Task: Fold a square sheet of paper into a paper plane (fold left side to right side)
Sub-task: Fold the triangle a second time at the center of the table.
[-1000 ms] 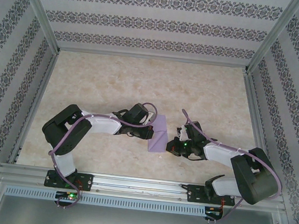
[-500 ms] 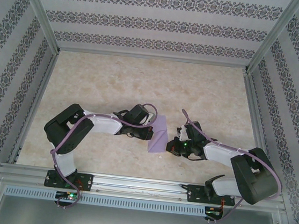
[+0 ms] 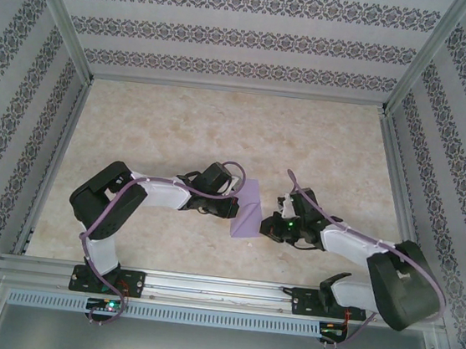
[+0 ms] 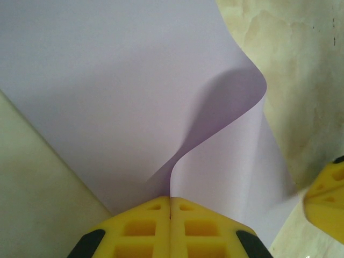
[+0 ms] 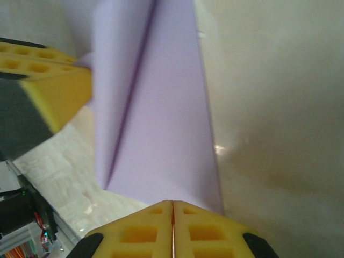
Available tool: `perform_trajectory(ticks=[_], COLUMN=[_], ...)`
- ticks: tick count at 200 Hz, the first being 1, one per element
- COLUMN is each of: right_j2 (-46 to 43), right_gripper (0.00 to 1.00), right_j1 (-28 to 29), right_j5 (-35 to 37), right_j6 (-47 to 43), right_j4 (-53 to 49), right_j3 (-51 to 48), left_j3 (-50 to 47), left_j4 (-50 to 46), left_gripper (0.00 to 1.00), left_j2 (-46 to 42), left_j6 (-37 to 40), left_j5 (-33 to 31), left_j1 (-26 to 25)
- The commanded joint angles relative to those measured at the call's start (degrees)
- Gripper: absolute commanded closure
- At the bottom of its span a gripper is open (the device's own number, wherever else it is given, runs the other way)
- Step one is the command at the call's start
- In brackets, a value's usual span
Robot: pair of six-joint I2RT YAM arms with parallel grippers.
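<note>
The square sheet of paper [image 3: 247, 210] is lavender and lies partly folded at the table's middle, between the two arms. My left gripper [image 3: 234, 202] is shut on its left edge. In the left wrist view the sheet [image 4: 123, 91] curls up in an S-bend and runs into the closed yellow jaws of the left gripper [image 4: 170, 200]. My right gripper [image 3: 266, 226] stands at the sheet's lower right edge. In the right wrist view the right gripper [image 5: 172, 204] has its jaws together, tips at the near edge of the flat paper [image 5: 161, 123], nothing visibly between them.
The beige marbled table [image 3: 221, 131] is ringed by an aluminium frame [image 3: 234, 89] and patterned walls. A yellow finger of the right gripper [image 4: 328, 207] shows at the left wrist view's right edge. Both fingers of the left gripper [image 5: 51, 88] show at the right wrist view's left.
The right arm's elbow has shifted slightly right and down while its gripper stays at the sheet's edge. The left arm and the paper have hardly moved.
</note>
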Motion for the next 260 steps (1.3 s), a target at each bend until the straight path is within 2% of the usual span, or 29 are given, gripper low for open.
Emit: perform_trajectory(ticks=[1,9,156,260], right_j2=[-3.4,-3.7,14.5,19.4], right_gripper=[0.96,1.00,1.00,1.00], right_j1=[-0.7,-0.7,4.6,5.6], right_j5=[0.5,0.5,1.2,2.6], right_j6=[1.9,2.1,4.6,5.0], right_j4=[-0.8,-0.6,10.0,10.8], right_j3=[1.8,2.2,12.0,12.2], left_j3=[-0.5,-0.6,-0.2,0.7], left_j4=[-2.0,-2.2,-3.4,-4.8], left_gripper=[1.00,1.00,1.00,1.00], left_j2=[2.0,2.0,2.4,2.8], left_j6=[2.0,2.1,2.5,3.0], left_j5=[-1.1,-1.1,-1.2,-1.9], left_j1=[0.9,0.9,0.6,0.2])
